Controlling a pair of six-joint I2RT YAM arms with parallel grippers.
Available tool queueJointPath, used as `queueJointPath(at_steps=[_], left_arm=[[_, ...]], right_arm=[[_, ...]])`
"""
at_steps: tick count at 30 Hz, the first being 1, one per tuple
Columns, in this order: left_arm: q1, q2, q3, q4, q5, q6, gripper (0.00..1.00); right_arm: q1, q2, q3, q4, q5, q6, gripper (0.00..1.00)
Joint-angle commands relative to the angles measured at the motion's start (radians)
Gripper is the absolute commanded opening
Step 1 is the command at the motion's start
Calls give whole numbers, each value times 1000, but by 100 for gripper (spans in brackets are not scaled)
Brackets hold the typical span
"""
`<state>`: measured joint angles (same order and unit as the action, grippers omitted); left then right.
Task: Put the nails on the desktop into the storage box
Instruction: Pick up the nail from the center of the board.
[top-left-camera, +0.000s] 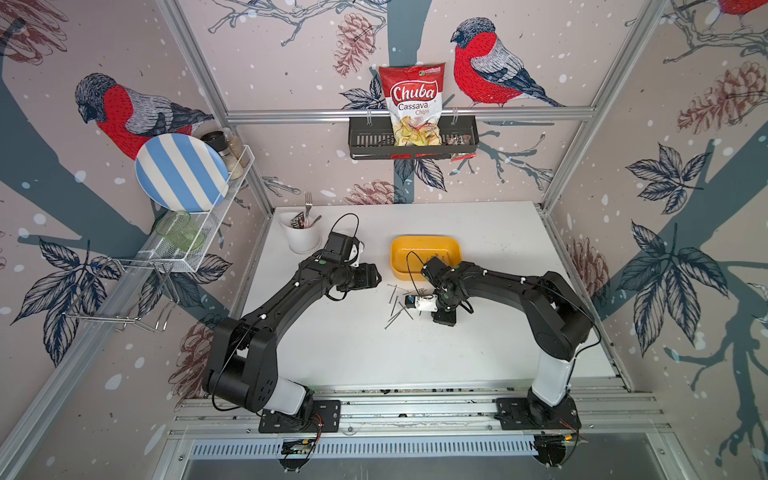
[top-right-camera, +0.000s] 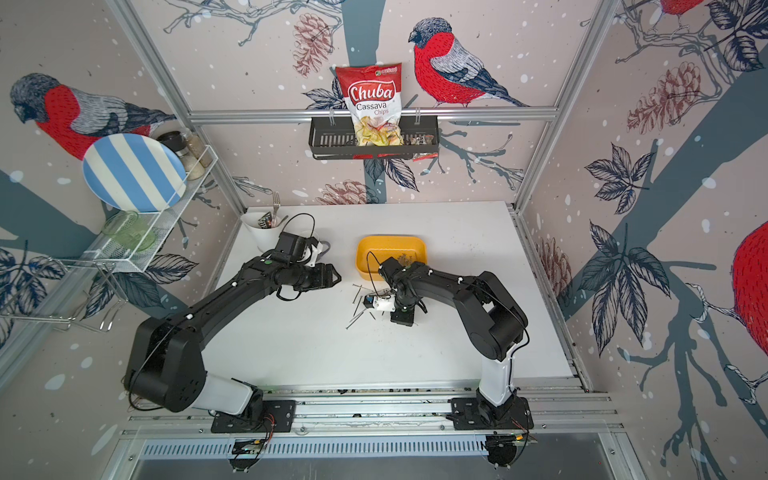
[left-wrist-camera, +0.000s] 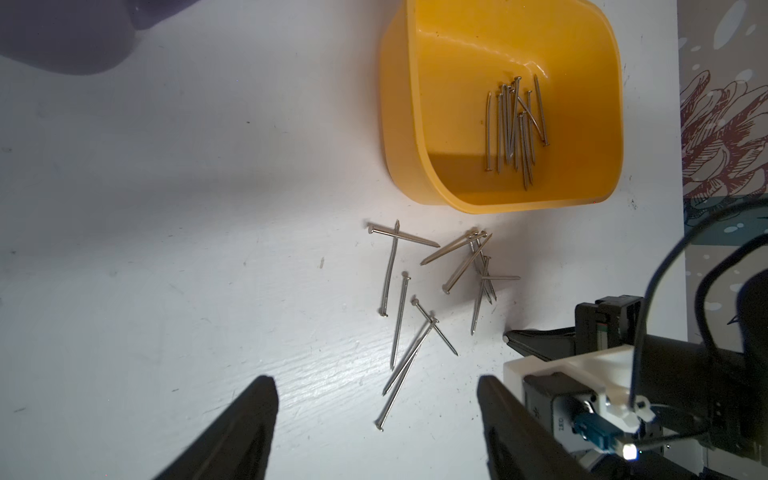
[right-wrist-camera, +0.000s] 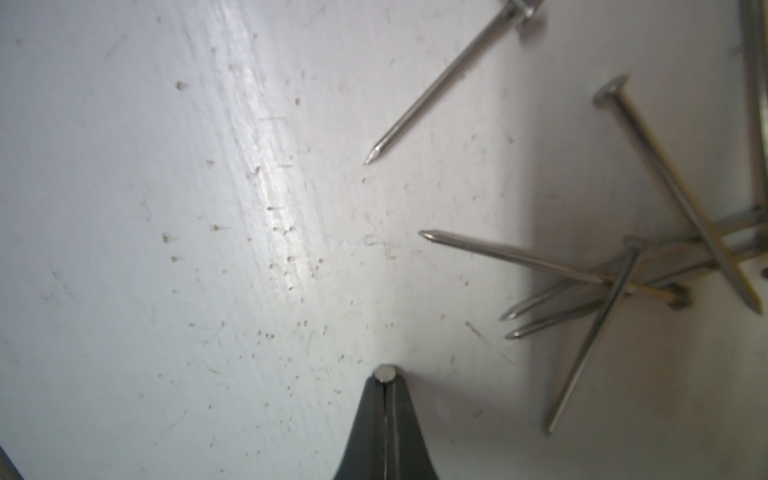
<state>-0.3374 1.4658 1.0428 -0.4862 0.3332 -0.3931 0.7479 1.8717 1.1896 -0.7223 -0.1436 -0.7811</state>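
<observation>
The white table (top-left-camera: 478, 345) sits inside an aluminium frame with bird-patterned walls. Locate the yellow box (top-left-camera: 400, 266) near the middle of the table, towards the back wall. A bundle of nails (left-wrist-camera: 515, 124) lies on its floor, most of them roughly parallel. Just in front of the box, note the loose nails (left-wrist-camera: 415, 299) scattered on the table, several crossing one another and none touching the box.

The right hand (right-wrist-camera: 384, 380) points down at the table beside this scatter, on the side away from the left arm. Its fingers are pressed together, and the flat head of a single nail (right-wrist-camera: 384, 372) shows pinched at their tips. The shank is hidden between the fingers, so you cannot tell how far it reaches.

The left hand (left-wrist-camera: 374, 380) is spread wide and holds nothing. It hangs above the table on the opposite side of the scatter, facing the loose nails.

A white cup (top-left-camera: 301, 241) with a fork (top-left-camera: 308, 203) stands at the back left corner, well apart from the box.
</observation>
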Motion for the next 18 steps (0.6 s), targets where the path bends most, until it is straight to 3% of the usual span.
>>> queueJointPath(at_steps=[1,6,12,18], left_arm=[[3,-10,-4,-3,0,-9,78],[3,-12,1,6,-2,-18,78],[3,-1,26,8,-12,-19,78],[1,7,40,0,-8,-16,78]], right_arm=[[-8,-16,7,17,-46,37,0],[-46,-113,37,75,-137,139,0],[-109,-231,57,243,-290,404,0],[-160,-252,106,452,-187,794,0]])
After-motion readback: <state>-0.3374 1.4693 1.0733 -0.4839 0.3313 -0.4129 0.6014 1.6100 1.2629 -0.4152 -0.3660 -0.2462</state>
